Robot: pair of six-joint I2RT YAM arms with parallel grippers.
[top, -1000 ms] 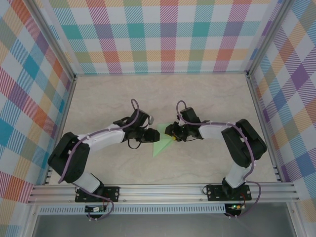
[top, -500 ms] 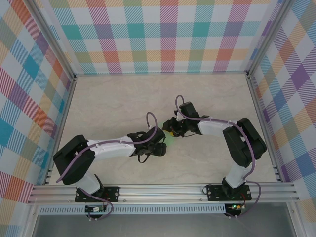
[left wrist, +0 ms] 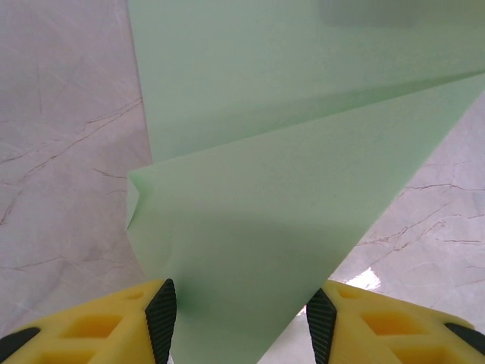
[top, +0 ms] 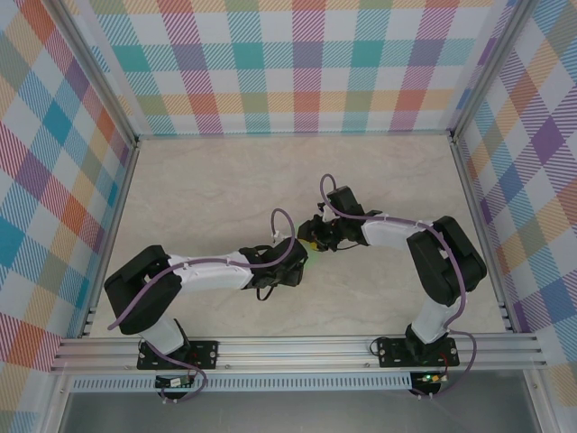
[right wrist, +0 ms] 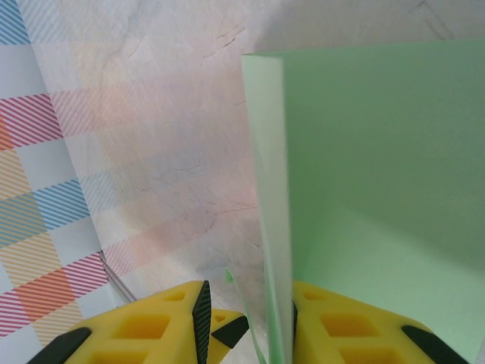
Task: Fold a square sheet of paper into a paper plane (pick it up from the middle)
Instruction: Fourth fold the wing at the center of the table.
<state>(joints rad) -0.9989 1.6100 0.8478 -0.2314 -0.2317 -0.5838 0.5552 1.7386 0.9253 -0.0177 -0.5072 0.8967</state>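
The square sheet of paper (left wrist: 303, 152) is pale mint green and folded into layered, angled flaps, a broad wedge rather than a slim paper plane. In the left wrist view it runs between the fingers of my left gripper (left wrist: 241, 326), which stand well apart on either side of it. In the right wrist view a folded edge of the paper (right wrist: 379, 189) stands upright between the jaws of my right gripper (right wrist: 248, 322). It leans on the right finger, with a gap to the left pad. Both grippers meet at mid-table, left gripper (top: 296, 262) and right gripper (top: 313, 242), covering the paper.
The marble-look table (top: 207, 189) is walled by plaid panels (top: 297, 63) at the back and both sides. An aluminium rail (top: 297, 347) runs along the near edge by the arm bases. A yellow fingertip (right wrist: 227, 331) of the left gripper pokes in between the right gripper's fingers.
My left arm has swung right and now covers the green triangle that lay exposed on the table. My right gripper barely shifted across the table. The left jaws opened a little.
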